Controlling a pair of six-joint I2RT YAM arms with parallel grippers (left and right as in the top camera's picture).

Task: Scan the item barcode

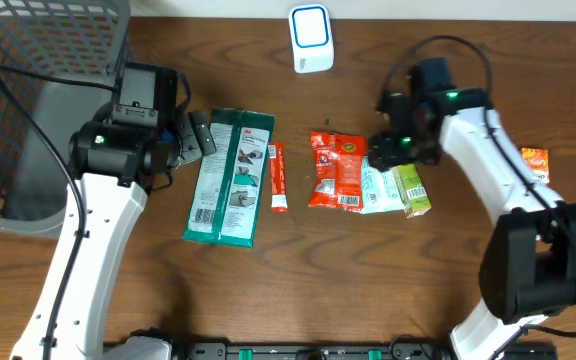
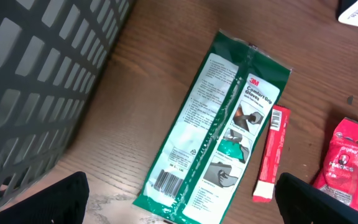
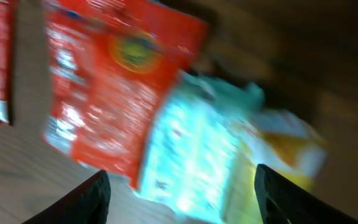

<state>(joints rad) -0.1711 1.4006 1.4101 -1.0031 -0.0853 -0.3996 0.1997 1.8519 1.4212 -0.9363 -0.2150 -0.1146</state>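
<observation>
Right tool (image 3: 182, 196), released and spread, hovers over the mint packet (image 3: 191, 155), which lies on the counter (image 1: 368, 280) below-right of the white scanner (image 1: 310, 38). Best to lower squarely, pinch one edge and leave the barcode uncovered. Left tool (image 2: 197, 202), released, hangs over the glove pack (image 2: 222, 124), below-left of the scanner. The basket (image 1: 28, 60), far left of the scanner, shows nothing inside.

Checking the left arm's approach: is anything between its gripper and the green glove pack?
Nothing visible does. The left gripper hovers open by the green glove pack; the red stick lies beside the pack, not on it.
</observation>
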